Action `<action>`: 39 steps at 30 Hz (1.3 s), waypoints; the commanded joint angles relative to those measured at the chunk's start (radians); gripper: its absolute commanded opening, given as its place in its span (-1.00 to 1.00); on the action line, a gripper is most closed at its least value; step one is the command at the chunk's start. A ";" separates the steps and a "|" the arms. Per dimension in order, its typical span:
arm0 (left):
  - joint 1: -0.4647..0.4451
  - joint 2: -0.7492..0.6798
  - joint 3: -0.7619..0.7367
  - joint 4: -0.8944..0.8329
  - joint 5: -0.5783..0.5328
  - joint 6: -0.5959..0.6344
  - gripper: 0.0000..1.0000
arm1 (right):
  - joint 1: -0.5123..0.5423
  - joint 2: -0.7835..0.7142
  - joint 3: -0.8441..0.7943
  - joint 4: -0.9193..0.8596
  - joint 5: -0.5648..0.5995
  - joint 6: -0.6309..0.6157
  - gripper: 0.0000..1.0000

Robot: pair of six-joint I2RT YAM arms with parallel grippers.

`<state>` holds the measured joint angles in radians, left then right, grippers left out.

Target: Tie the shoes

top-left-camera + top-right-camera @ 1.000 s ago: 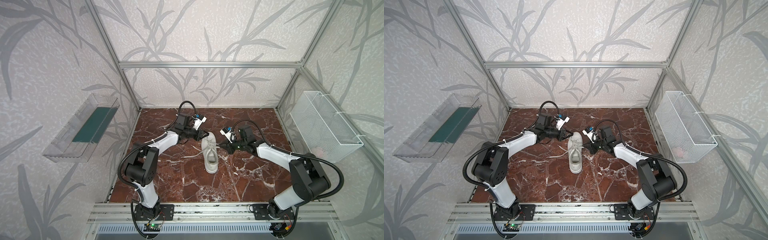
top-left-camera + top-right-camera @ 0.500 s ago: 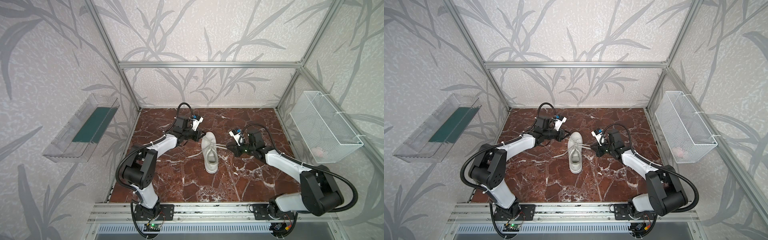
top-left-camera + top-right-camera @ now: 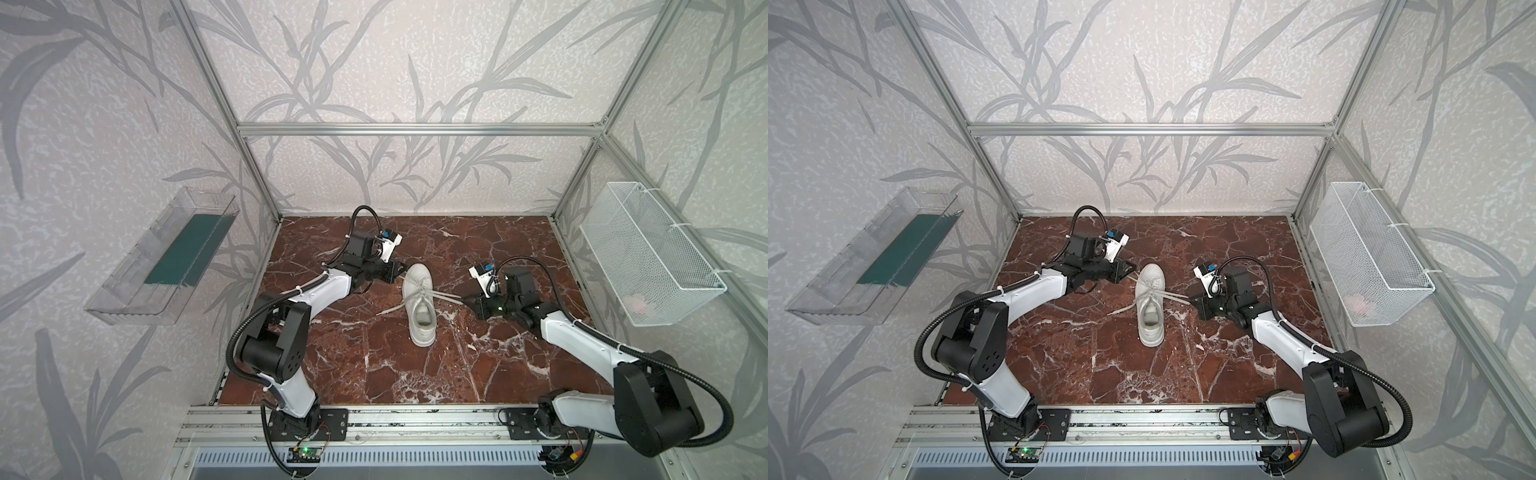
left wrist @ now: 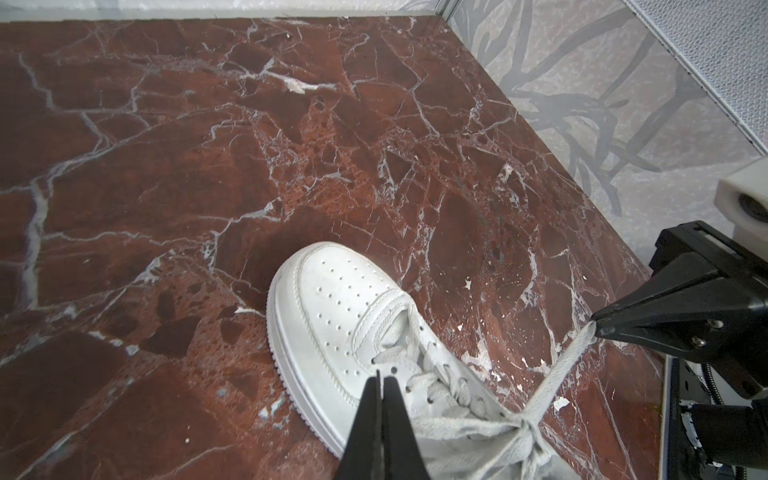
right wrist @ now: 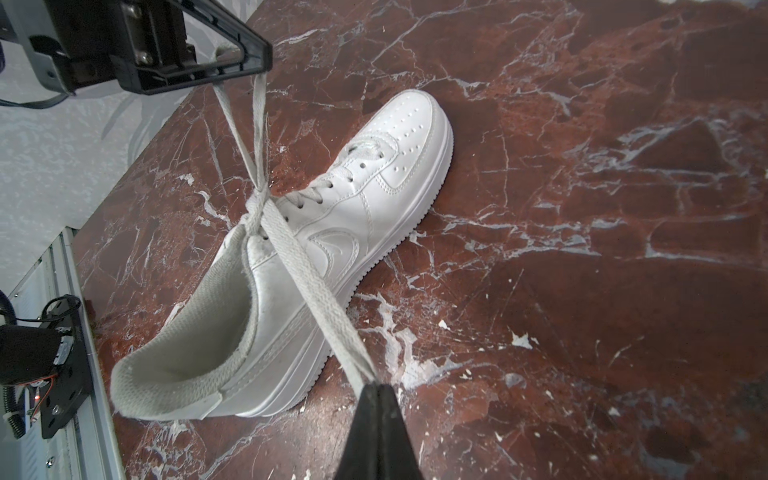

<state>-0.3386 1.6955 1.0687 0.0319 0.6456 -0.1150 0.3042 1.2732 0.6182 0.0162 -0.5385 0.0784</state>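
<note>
**White sneaker (image 3: 419, 307) on red marble floor (image 3: 478, 374), laces (image 5: 316, 291) drawn out sideways**

Sits flat on its sole near the middle of the floor. Lies lengthwise front to back, toe toward the back wall (image 3: 415, 174), heel opening toward the front rail (image 3: 415, 419). Carries a knot (image 5: 259, 197) at the top of the lacing. Puts the left gripper (image 3: 399, 269) just beside the toe, jaws pressed together on a doubled strand (clearest from the right wrist). Puts the right gripper (image 3: 466, 297) near the opposite flank, clamped on a doubled strand pulled straight. Leaves one loose end (image 3: 388, 309) on the floor at the left
</note>
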 commanded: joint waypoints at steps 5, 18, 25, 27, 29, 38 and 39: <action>0.024 -0.054 -0.026 -0.022 -0.031 0.005 -1.00 | -0.011 -0.050 -0.044 -0.034 0.046 0.073 -1.00; 0.054 -0.037 0.016 -0.047 -0.033 0.015 -1.00 | -0.044 -0.055 -0.064 -0.047 0.052 0.105 -1.00; 0.068 -0.028 0.029 -0.060 -0.044 0.018 -1.00 | -0.057 -0.052 -0.083 -0.054 0.054 0.126 -1.00; 0.074 -0.025 0.030 -0.065 -0.047 0.023 -1.00 | -0.060 -0.052 -0.090 -0.055 0.055 0.130 -1.00; 0.081 -0.018 0.031 -0.069 -0.048 0.024 -1.00 | -0.066 -0.051 -0.099 -0.050 0.060 0.141 -1.00; 0.099 -0.020 0.010 -0.063 -0.061 0.029 -1.00 | -0.086 -0.026 -0.104 -0.065 0.057 0.159 -1.00; 0.100 -0.020 0.010 -0.065 -0.062 0.029 -1.00 | -0.088 -0.023 -0.105 -0.066 0.058 0.161 -1.00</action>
<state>-0.2737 1.6764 1.0649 -0.0486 0.6373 -0.0994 0.2382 1.2411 0.5316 -0.0032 -0.5240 0.2249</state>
